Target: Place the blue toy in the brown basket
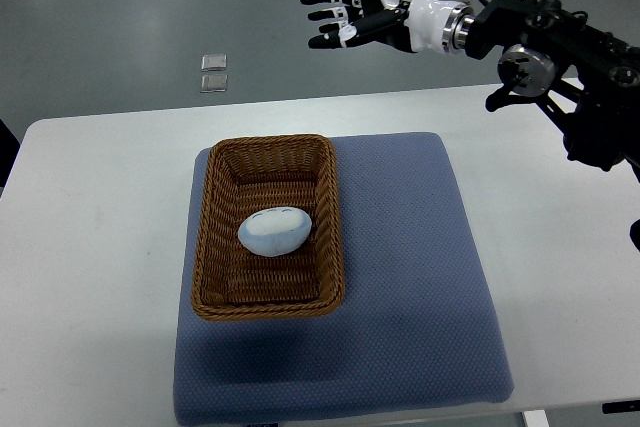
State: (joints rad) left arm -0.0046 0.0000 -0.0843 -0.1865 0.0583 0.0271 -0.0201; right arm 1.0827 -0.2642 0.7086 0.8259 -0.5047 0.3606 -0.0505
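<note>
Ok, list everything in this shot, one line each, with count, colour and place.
blue toy: one, pale blue and white, egg-shaped, lying inside the basket.
brown basket: one, brown wicker, rectangular, on the left part of the mat.
mat: one, blue-grey, on the middle of the table.
table: one, white, fills most of the view.
floor plates: two, silvery, on the grey floor beyond the table.
right hand: one, black and white, fingers spread, empty, raised beyond the table's far edge.

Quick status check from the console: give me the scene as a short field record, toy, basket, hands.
toy: blue toy lies inside the basket, near its middle
basket: brown basket sits on the blue mat, toward its left side
mat: on the white table
right hand: raised beyond the table's far edge, fingers spread, holding nothing
left hand: not visible
task state: toy appears placed
</note>
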